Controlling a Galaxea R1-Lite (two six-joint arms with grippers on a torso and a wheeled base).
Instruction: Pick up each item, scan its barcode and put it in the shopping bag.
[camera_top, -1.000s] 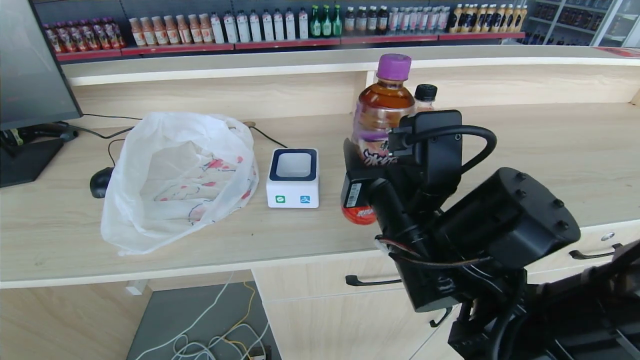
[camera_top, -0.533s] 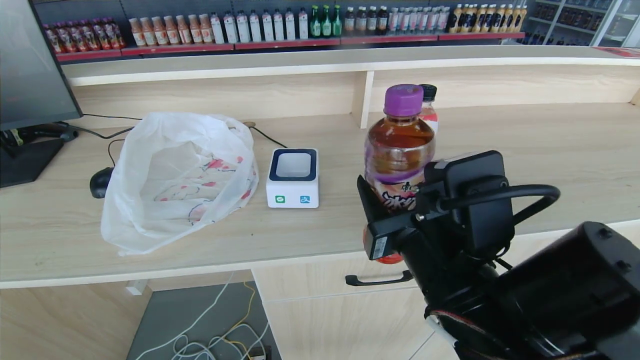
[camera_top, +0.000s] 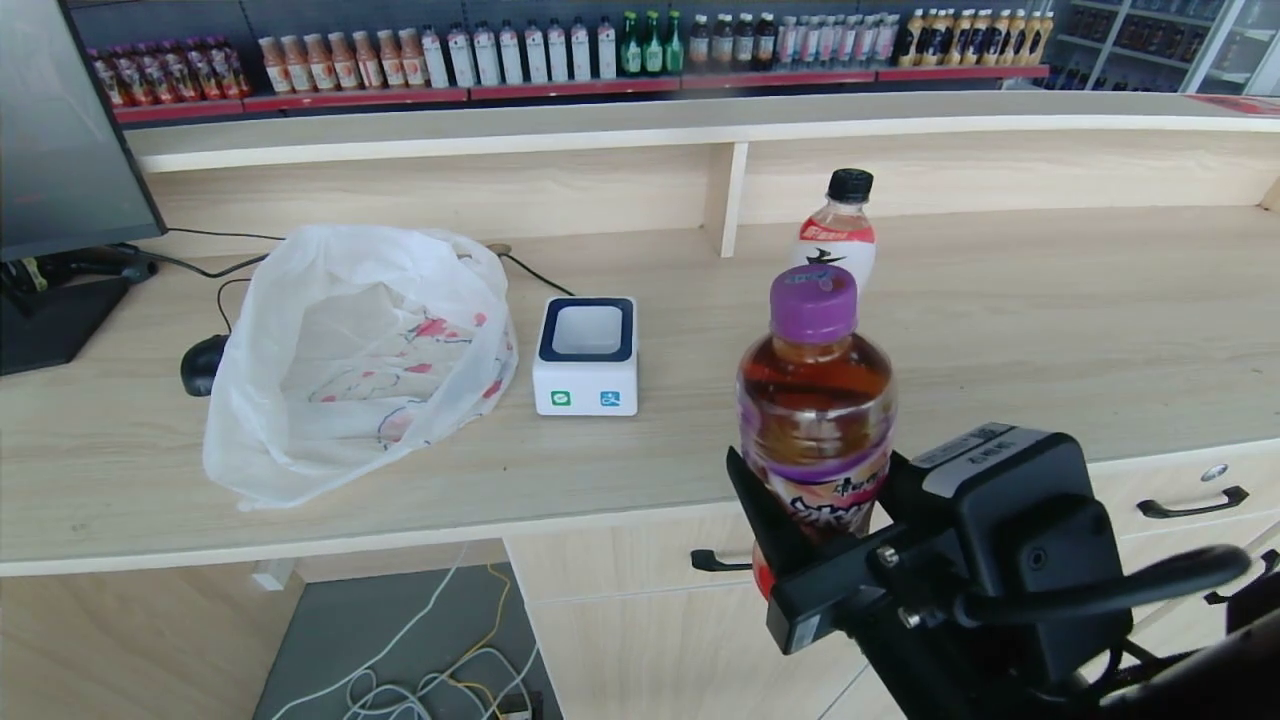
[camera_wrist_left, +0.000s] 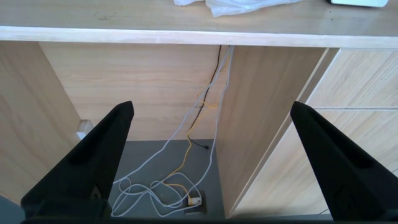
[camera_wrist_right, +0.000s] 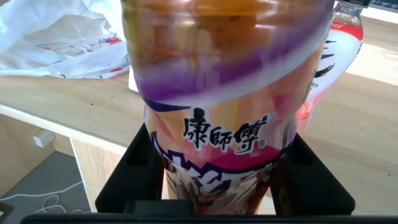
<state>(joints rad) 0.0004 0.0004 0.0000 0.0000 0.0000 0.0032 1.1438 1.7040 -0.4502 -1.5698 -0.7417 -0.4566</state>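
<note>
Item one, purple-capped tea bottle: right hand is pinching it upright, off the desk front, right of the scanner; unscanned, I'd judge. Black-capped bottle is standing on the desk, untouched. Shopping bag is lying left of the scanner. Left hand is hanging spread below.

Right gripper low at front right, jaws clamped on an upright bottle; left gripper low, fingers spread wide.

Pale wooden counter with drawers, bottle-stocked red shelves behind.
</note>
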